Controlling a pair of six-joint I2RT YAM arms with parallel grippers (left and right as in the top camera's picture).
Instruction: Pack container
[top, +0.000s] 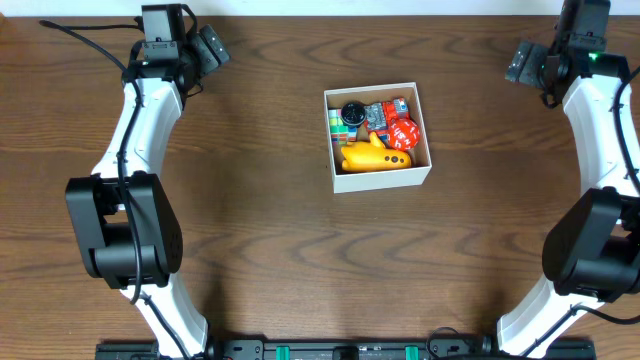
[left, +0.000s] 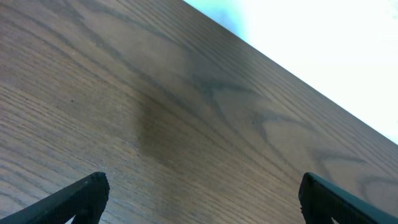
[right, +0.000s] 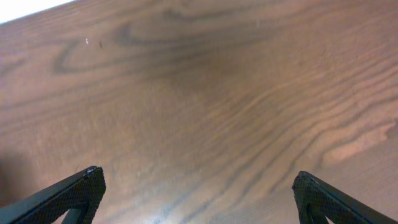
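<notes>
The container (top: 383, 180), a small square white-walled cardboard box, sits in the middle of the table in the overhead view. Inside it lie a yellow toy (top: 373, 156), a red toy (top: 402, 132), a black round toy (top: 351, 112) and other small coloured pieces. My left gripper (top: 212, 47) is at the far left back of the table, open and empty, its fingertips (left: 200, 193) spread wide over bare wood. My right gripper (top: 522, 62) is at the far right back, open and empty, fingertips (right: 198, 190) wide over bare wood. Neither wrist view shows the container.
The dark wooden table (top: 250, 220) runs to a pale back edge (left: 311, 37) near the left gripper; that edge also shows in the right wrist view (right: 25, 9). Both arm bases stand at the front corners.
</notes>
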